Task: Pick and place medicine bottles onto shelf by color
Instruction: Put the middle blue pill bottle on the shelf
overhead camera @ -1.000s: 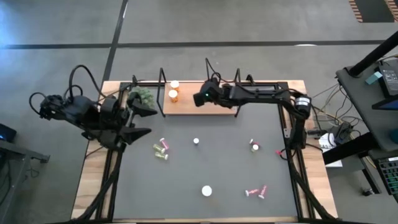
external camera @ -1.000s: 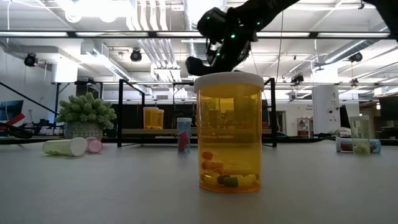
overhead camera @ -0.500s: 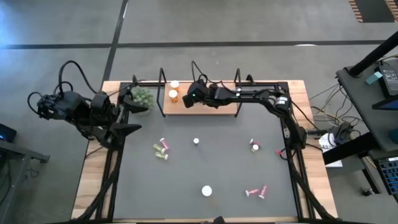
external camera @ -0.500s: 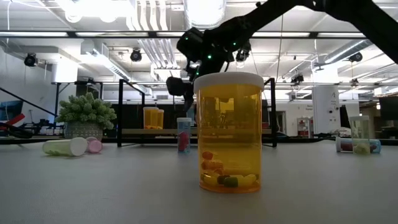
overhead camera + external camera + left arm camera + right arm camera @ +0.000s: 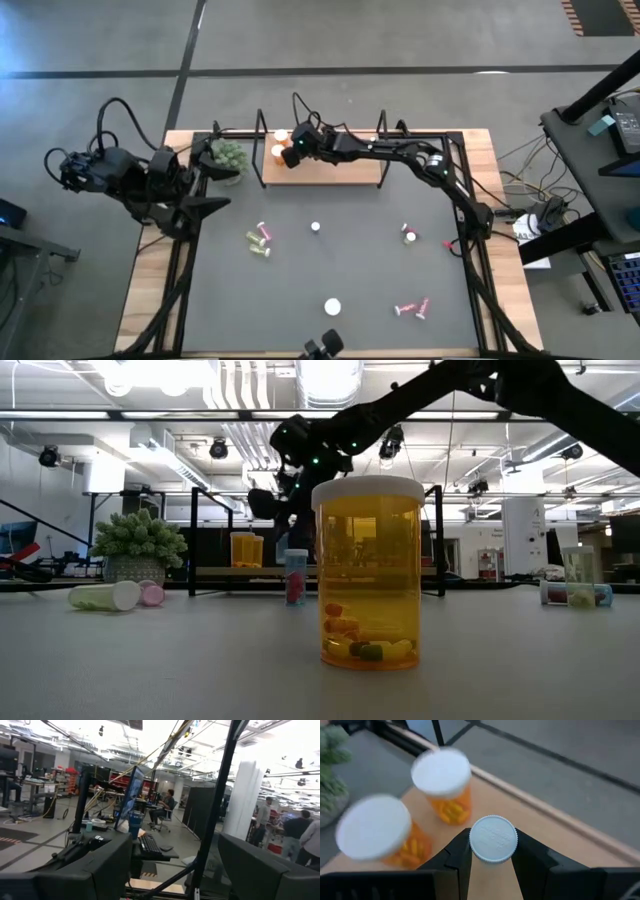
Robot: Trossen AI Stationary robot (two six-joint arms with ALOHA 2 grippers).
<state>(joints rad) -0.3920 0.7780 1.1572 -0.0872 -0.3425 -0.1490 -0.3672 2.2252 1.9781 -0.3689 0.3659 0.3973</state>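
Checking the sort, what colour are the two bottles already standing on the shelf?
Orange bottles with white caps, clearest in the right wrist view.

- High view: overhead, straight down, far enough to take in the whole dark grey table mat [image 5: 330,270].
- Low view: table height, level across the mat, close behind a large amber white-capped bottle [image 5: 369,572].
- Left wrist view: faces the room beyond the table.
- Right wrist view: close above the light wooden shelf board [image 5: 530,815], shared with the high view [image 5: 330,170].
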